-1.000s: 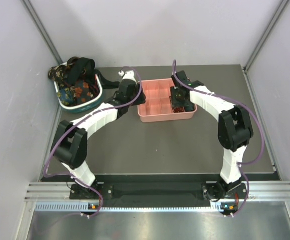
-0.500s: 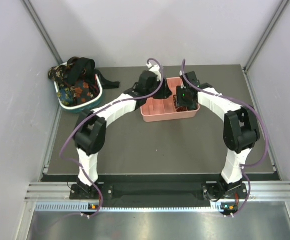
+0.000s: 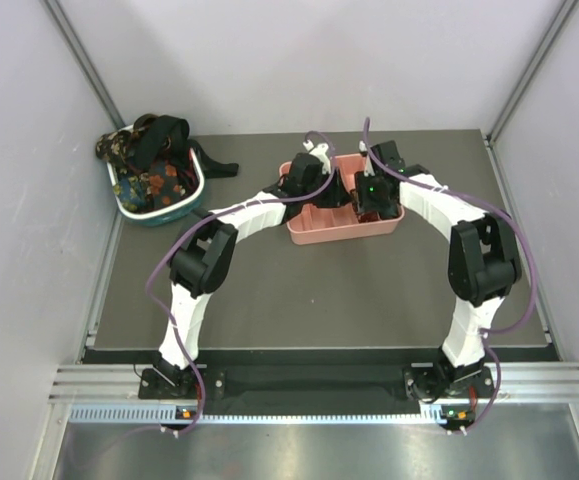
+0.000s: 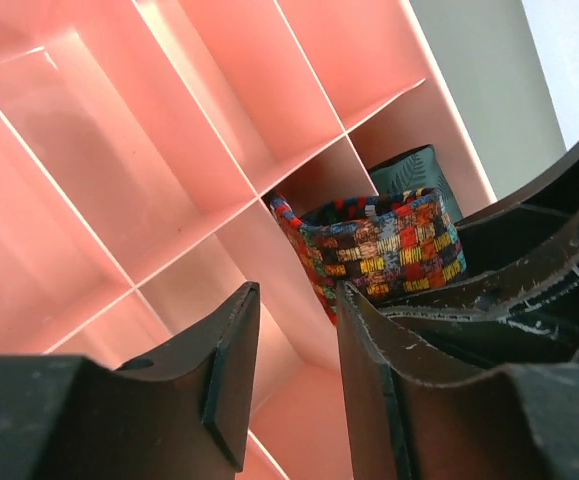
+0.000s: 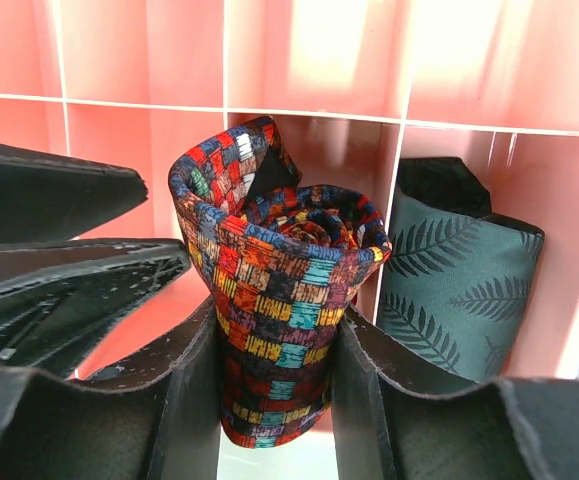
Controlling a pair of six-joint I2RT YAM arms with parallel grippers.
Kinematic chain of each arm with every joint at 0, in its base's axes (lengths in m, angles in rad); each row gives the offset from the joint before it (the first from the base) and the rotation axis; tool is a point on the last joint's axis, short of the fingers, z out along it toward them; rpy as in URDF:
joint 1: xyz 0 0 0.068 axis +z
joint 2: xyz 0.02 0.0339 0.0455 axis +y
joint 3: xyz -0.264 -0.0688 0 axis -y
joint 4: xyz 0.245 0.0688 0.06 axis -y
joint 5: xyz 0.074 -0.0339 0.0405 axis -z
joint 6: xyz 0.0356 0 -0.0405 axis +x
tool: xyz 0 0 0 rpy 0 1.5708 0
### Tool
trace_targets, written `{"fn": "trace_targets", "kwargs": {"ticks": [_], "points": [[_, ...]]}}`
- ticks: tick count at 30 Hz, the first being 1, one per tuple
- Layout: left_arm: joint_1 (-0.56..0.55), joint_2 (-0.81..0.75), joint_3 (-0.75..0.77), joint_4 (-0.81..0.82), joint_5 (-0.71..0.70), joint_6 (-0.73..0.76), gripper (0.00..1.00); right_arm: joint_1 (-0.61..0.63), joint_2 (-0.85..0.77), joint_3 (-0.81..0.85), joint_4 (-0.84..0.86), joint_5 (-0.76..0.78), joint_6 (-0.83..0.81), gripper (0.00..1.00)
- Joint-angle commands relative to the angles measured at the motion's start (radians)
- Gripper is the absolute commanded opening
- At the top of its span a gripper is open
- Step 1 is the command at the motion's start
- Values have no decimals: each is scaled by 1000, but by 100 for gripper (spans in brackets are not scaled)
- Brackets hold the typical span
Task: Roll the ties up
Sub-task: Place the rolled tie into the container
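Note:
A rolled plaid tie (image 5: 279, 300) stands upright in a compartment of the pink tray (image 3: 329, 232), and my right gripper (image 5: 274, 400) is shut on its sides. In the compartment beside it sits a rolled teal tie with a leaf print (image 5: 459, 290). My left gripper (image 4: 294, 300) hovers over the tray just left of the plaid roll (image 4: 379, 245), its jaws open with pink tray and the edge of the plaid roll in view between them. From above, the left gripper (image 3: 309, 180) and the right gripper (image 3: 369, 195) are close together over the tray. More ties (image 3: 154, 160) are heaped in the basket.
The teal-and-white oval basket (image 3: 159, 215) stands at the back left, with a dark tie trailing over its rim onto the table. The tray's other compartments (image 4: 169, 150) hold nothing. Grey walls close in the table on the left, right and back.
My left arm has swung right from the tray's left end to over its middle, next to the right gripper. The tray has shifted a little to the right. The right gripper keeps its hold.

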Motion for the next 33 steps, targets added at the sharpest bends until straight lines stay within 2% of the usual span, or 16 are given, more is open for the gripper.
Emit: {"fn": "trace_targets", "kwargs": {"ticks": [1,6,10,18,24,30,32,33], "points": [[-3,5,28,84,11,6,41,-45,9,10,-73,48,-72,1],[-12,30,52,17,-55,73,41,-65,35,33,-100,57,-89,1],[-18,73,115,-103,-125,128,40,-74,24,35,-96,14,-86,1],[-16,105,106,-190,-239,187,36,-98,34,46,-113,17,-94,1],[-20,90,102,-170,-202,196,35,-88,70,27,-94,10,-89,1],[-21,77,105,-173,-172,204,34,-66,103,30,-59,74,-79,3],[-20,68,103,-178,-171,207,34,-66,101,27,-50,73,-76,6],[-21,68,105,-181,-168,210,34,-65,96,24,-38,70,-76,11]]}}
